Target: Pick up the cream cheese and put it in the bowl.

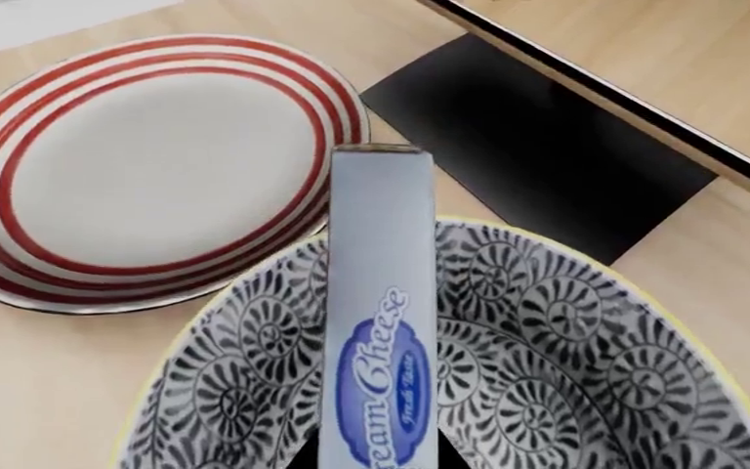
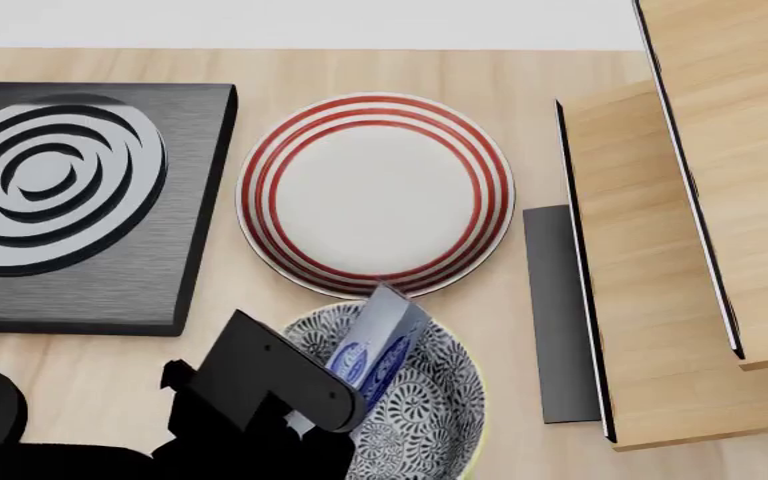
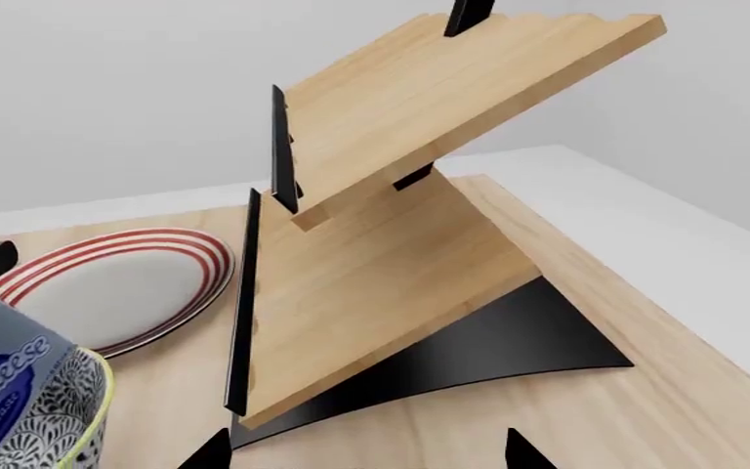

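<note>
Cream cheese (image 2: 377, 340): silver box, blue label, clamped on end in left claw (image 2: 307, 418), tilted over the bowl (image 2: 431, 405) near the worktop's (image 2: 518, 75) front edge; lower end already inside the rim, seemingly so release drops it in. Plate (image 2: 375, 193): red-ringed, just behind bowl. Right claw (image 3: 362, 454): only fingertips visible, standing apart, holding nothing, by wooden rack (image 3: 389, 254)

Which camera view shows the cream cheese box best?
The left wrist view: the cream cheese fills the centre, label readable, above the bowl. The head view shows it tilted over the bowl, partly behind the left arm. The right wrist view catches a large part of it at the left edge.
</note>
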Controlling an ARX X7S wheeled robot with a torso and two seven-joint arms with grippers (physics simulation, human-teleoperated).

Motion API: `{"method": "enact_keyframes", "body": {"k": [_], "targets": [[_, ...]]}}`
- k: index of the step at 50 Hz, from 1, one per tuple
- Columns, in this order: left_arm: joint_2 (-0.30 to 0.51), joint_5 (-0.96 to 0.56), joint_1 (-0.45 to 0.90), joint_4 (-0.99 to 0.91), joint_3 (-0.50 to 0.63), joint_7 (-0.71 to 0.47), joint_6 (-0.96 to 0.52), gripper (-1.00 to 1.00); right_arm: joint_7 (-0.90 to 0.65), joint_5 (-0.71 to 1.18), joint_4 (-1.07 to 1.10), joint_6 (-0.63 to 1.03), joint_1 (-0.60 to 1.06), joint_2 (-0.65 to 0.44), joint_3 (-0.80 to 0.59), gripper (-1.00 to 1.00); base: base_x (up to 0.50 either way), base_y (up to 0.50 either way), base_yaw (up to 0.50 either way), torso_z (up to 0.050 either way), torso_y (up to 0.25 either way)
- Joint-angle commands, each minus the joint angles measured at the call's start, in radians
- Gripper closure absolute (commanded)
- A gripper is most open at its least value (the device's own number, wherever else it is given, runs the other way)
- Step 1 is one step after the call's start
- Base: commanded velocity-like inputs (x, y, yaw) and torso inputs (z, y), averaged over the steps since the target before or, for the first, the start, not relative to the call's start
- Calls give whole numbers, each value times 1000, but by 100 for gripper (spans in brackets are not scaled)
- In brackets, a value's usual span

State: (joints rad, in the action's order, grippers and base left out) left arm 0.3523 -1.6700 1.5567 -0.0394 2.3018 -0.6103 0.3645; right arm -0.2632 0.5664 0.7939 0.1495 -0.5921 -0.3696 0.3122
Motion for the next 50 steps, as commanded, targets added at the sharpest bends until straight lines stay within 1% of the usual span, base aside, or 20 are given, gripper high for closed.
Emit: {"method": "enact_keyframes", "body": {"k": [1,2,5,14,17,24,26,27,33,36,38,43,45,46,47,48,49,50], "targets": [[-8,-28,0,2,1,-1,-20,-100,0,2,-2,-4,0,-1,0,-100,0,0,0,0,0],[-2,-8,9,-23,3,-8,-15,-100,0,-2,-3,-2,2,-2,-4,-100,0,0,0,0,0],[14,-10,32,-56,-5,-28,-17,-100,1,-5,-11,-2,9,-1,-11,-100,0,0,0,0,0],[108,48,151,-267,-34,-122,0,-100,-3,-5,-14,4,13,-4,-16,-100,0,0,0,0,0],[129,51,171,-310,-44,-126,5,-100,-3,-7,-14,3,13,-5,-18,-100,0,0,0,0,0],[184,105,245,-449,-64,-195,9,-100,-8,-4,-6,5,10,-7,-15,-100,0,0,0,0,0],[200,100,262,-485,-72,-199,10,-100,-8,-4,-6,5,10,-7,-16,-100,0,0,0,0,0],[205,124,279,-510,-72,-223,4,-100,-9,-5,-8,5,11,-8,-16,-100,0,0,0,0,0],[251,158,341,-640,-84,-286,-12,-100,-9,-7,-12,4,13,-8,-20,-100,0,0,0,0,0],[291,173,373,-717,-94,-318,-11,-100,-10,-6,-11,4,12,-8,-20,-100,0,0,0,0,0],[300,192,385,-748,-93,-349,-23,-100,-11,-7,-7,5,12,-9,-22,-100,0,0,0,0,0],[380,252,422,-866,-97,-416,-35,-100,-12,-10,-12,6,16,-9,-27,-100,0,0,0,0,0],[410,269,429,-905,-97,-418,-35,-100,-11,-14,-12,5,15,-8,-30,-100,0,0,0,0,0],[436,299,433,-937,-94,-442,-46,-100,-11,-15,-13,5,16,-8,-32,-100,0,0,0,0,0],[445,309,434,-950,-92,-445,-48,-100,-11,-15,-14,5,17,-9,-32,-100,0,0,0,0,0],[473,242,509,-985,-100,-423,-55,-100,-11,-14,-13,5,17,-8,-33,-100,0,0,0,0,0],[484,230,527,-996,-99,-420,-61,-100,-11,-14,-13,5,17,-8,-33,-100,0,0,0,0,0],[498,255,528,-1007,-80,-421,-56,-100,-12,-16,-14,7,19,-9,-36,-100,0,0,0,0,0]]}}
